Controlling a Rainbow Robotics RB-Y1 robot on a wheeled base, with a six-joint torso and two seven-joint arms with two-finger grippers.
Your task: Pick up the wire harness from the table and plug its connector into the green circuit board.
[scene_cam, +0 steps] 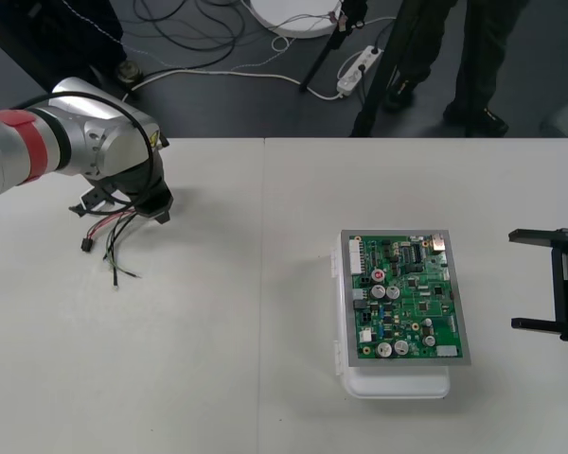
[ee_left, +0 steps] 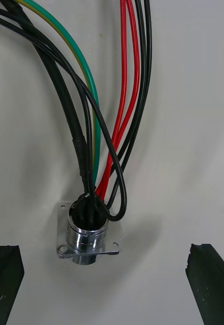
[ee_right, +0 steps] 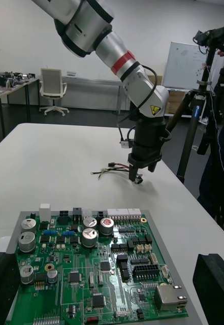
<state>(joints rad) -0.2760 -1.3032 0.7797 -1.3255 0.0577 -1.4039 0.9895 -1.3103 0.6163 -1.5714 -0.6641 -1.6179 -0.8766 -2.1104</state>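
Note:
The wire harness (scene_cam: pixel 114 238) lies on the table at the far left, with red, black and green wires and a small black plug (scene_cam: pixel 85 246) at its left end. My left gripper (scene_cam: pixel 146 212) hovers right over its round metal socket (ee_left: pixel 89 234). Its fingers (ee_left: pixel 209 277) stand wide apart on either side of the flange, open and not touching it. The green circuit board (scene_cam: pixel 407 298) on its white base (scene_cam: pixel 398 383) sits right of centre. Beside the board's right side my right gripper (scene_cam: pixel 541 280) waits open, holding nothing.
Between the harness and the board stretches bare light table. The table's far edge (scene_cam: pixel 360 139) runs just behind the left arm. In the right wrist view the left gripper (ee_right: pixel 141 170) stands over the harness wires (ee_right: pixel 112 170) beyond the board (ee_right: pixel 91 269).

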